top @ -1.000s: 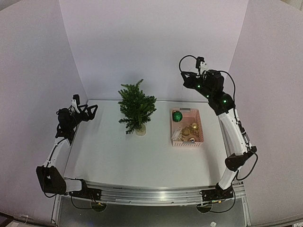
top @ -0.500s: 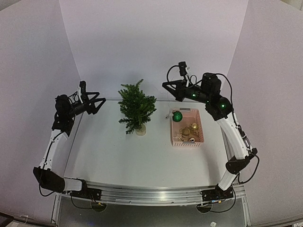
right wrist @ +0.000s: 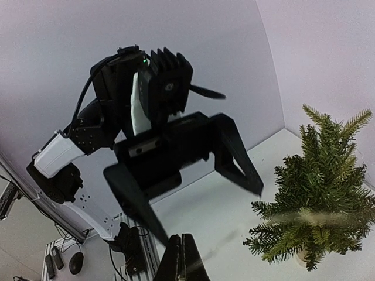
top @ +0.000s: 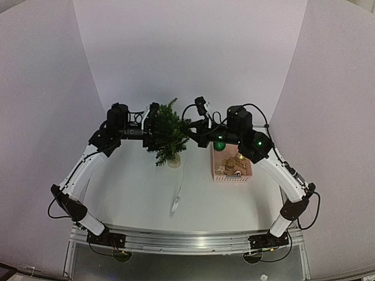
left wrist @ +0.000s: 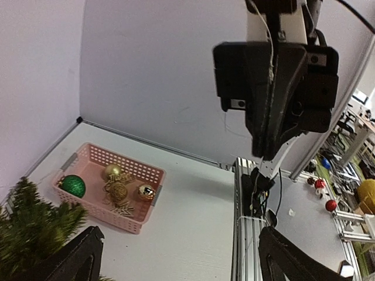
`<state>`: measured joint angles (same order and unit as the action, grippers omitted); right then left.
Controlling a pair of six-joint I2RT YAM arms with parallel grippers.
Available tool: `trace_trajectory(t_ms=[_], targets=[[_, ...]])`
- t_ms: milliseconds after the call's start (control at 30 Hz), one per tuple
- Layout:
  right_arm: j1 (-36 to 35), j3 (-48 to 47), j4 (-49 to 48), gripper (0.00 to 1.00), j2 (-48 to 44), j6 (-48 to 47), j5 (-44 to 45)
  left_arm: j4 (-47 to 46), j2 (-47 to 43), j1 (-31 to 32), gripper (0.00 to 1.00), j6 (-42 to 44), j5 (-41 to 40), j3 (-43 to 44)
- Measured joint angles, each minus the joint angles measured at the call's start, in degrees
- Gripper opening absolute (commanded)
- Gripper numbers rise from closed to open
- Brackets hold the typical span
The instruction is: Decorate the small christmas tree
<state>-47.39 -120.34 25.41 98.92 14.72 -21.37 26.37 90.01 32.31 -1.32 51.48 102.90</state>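
Small christmas tree [top: 169,136] is standing upright on its pale base toward the back of the desk [top: 135,193], left of centre, with the pink basket [top: 246,157] sitting apart on its right. Both arms are reaching in toward its top from opposite sides. The right end effector [top: 191,126] is hovering just beside the upper right branches with its jaws pressed together. It appears to be pinching a thin pale strand [top: 181,178], which is trailing down past the tree and hanging in the air above the desk. Whether this is a garland or a plain string, the views are too blurred to tell. The left end effector [top: 153,125] is facing it from the upper left branches with its fingers spread wide, holding nothing; the tree's needles are showing in the lower corner of the left wrist view.

Judging from this, the step in hand is draping the strand onto the small christmas tree, with the left arm lining up either to take the loose part or to steady the branches. The next move is probably calling for the right arm to carry the strand over or around the upper boughs while keeping its pinch. The left should be closing only on the strand, not on needles. In the basket the green glitter ball [left wrist: 73,185] and several gold baubles [left wrist: 119,192] are lying ready for later steps
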Motion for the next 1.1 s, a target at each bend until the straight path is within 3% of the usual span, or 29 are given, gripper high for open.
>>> trace_trajectory(t_ms=[133,300,667,867,1033,1100], targets=[[-0.3,1.7,-2.3,0.0,-0.1,1.6,0.9,1.6,3.4,5.6,0.84,3.9,0.0,1.0],[-0.8,3.0,-4.8,0.0,-0.1,2.7,1.4,0.3,4.3,8.2,0.73,6.1,1.4,-0.2],[-1.3,4.1,-8.1,0.0,-0.1,3.6,1.4,-8.4,5.4,9.3,0.0,3.7,2.2,-2.1],[-1.3,5.6,-9.4,0.02,-0.3,3.5,2.3,-10.9,5.6,9.2,0.0,1.7,0.3,-2.4],[-1.3,10.4,-9.8,0.49,-2.6,3.6,6.3,-17.4,5.3,8.4,0.0,-3.9,-1.1,-5.7],[-1.3,12.5,-9.8,0.62,-3.7,3.4,8.0,-20.1,5.1,7.3,0.0,-6.9,-1.6,-7.4]])
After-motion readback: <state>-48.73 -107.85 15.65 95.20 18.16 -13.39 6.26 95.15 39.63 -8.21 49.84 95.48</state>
